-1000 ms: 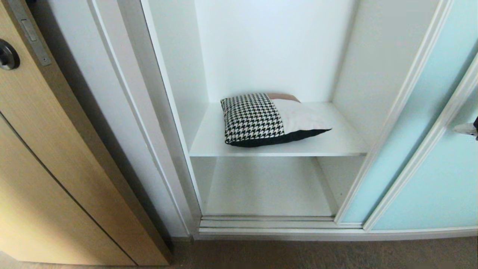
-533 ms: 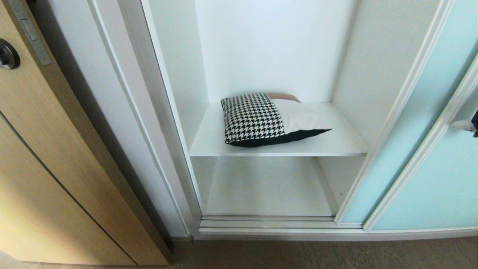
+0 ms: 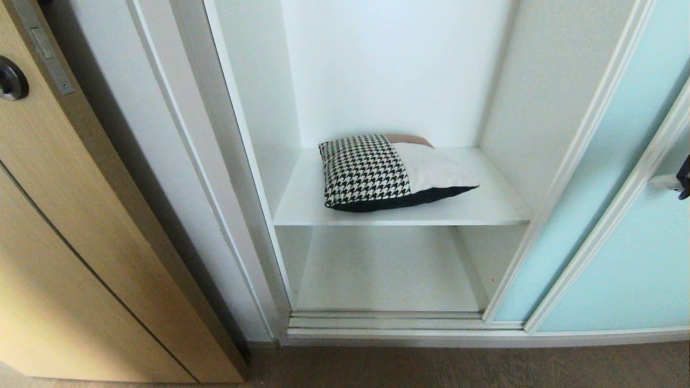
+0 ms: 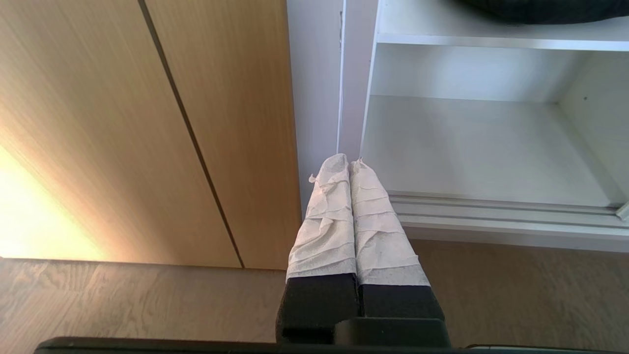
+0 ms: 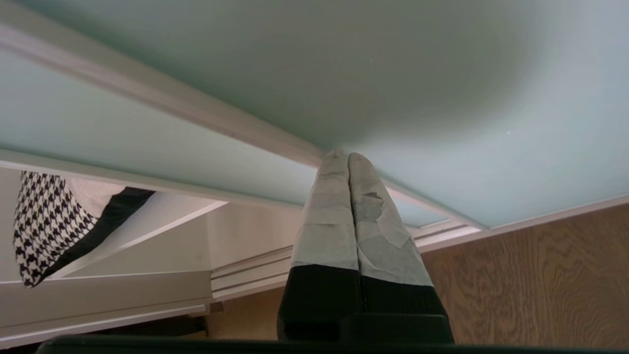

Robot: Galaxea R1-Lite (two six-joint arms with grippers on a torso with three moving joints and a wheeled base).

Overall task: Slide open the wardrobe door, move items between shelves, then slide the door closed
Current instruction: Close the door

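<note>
The wardrobe stands open. A houndstooth, cream and rust cushion (image 3: pixel 393 172) lies on the upper shelf (image 3: pixel 485 213); the lower shelf (image 3: pixel 388 269) is bare. The aqua sliding wardrobe door (image 3: pixel 630 269) is pushed to the right. My right gripper (image 3: pixel 655 182) pokes in at the right edge, shut and empty. In the right wrist view, the right gripper (image 5: pixel 346 156) is right at the door's pale frame strip (image 5: pixel 206 110), and the cushion (image 5: pixel 44 221) is off to the side. My left gripper (image 4: pixel 348 161) hangs low before the wardrobe's left wall, shut and empty.
A tan wood-grain door (image 3: pixel 81 242) with a dark round handle (image 3: pixel 9 80) stands left of the wardrobe. The bottom track (image 3: pixel 388 322) runs along the opening above a brown floor (image 3: pixel 458 366). White side walls (image 3: pixel 253 108) bound the shelves.
My right gripper has crept slightly further into the head view toward the door's frame. The door, the cushion and the left arm have not moved.
</note>
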